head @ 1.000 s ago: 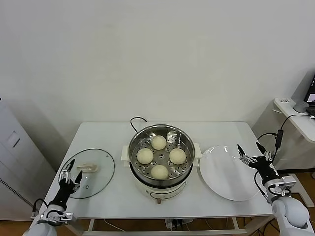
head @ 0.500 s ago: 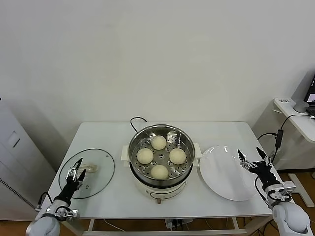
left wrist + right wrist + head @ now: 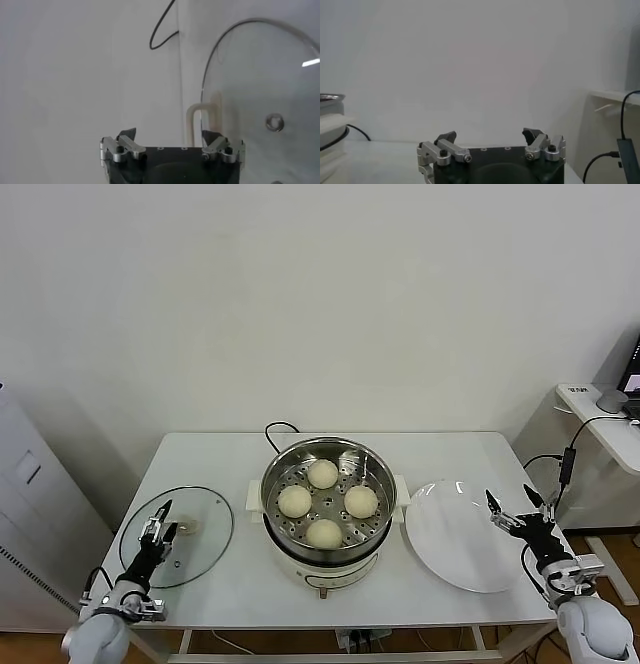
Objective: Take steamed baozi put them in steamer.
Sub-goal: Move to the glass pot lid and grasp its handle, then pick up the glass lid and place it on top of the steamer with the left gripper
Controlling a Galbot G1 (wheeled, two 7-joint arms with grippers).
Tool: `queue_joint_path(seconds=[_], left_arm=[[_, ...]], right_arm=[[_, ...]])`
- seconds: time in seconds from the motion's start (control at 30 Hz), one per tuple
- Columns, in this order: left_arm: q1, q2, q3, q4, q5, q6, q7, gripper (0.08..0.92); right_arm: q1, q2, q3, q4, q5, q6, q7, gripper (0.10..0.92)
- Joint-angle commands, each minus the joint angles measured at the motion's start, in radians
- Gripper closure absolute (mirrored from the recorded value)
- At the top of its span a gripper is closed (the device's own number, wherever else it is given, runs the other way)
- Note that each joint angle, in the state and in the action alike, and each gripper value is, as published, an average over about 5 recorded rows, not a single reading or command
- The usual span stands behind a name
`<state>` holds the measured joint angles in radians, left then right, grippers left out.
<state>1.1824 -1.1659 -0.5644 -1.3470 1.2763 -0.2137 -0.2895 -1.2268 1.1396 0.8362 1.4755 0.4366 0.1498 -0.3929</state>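
Observation:
The steamer stands mid-table, and several pale steamed baozi lie on its perforated tray. My left gripper hovers low over the round glass lid left of the steamer. It is open, and in the left wrist view the left gripper has the lid's cream handle just beyond one fingertip. My right gripper is open and empty at the near right rim of the white plate. The right wrist view shows the right gripper with nothing between its fingers.
A black cord runs from the steamer toward the table's back edge. A side desk with cables stands beyond the table's right end. A grey cabinet is at the left.
My left gripper has moved inward over the glass lid, closer to its handle. The right gripper has dropped slightly toward the table's near right corner. The baozi have not moved.

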Motion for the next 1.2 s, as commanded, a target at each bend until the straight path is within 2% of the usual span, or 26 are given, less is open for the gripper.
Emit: queue_joint_path(seconds=[0.03, 0.4, 0.63, 0.87, 1.2], left_arm=[[-0.017, -0.015, 0.003, 0.011, -0.015, 0.004, 0.018, 0.356], [-0.012, -0.01, -0.014, -0.033, -0.06, 0.0, 0.012, 0.676], [-0.001, 0.024, -0.048, -0.155, -0.109, 0.018, 0.046, 0.864], [0.005, 0.1, -0.065, -0.313, -0.21, 0.107, 0.157, 0.894], [0.03, 0.218, 0.031, -0.624, -0.267, 0.378, 0.374, 0.894]], right_arm=[[0.0, -0.002, 0.007, 0.002, 0.003, 0.0, -0.003, 0.203], [-0.001, -0.011, 0.022, 0.005, 0.01, -0.004, -0.004, 0.203], [0.001, -0.011, 0.022, 0.014, 0.013, -0.008, -0.004, 0.203], [0.0, -0.017, 0.024, 0.028, 0.018, -0.012, -0.004, 0.203], [0.001, -0.023, 0.021, 0.048, 0.03, -0.021, -0.003, 0.203]])
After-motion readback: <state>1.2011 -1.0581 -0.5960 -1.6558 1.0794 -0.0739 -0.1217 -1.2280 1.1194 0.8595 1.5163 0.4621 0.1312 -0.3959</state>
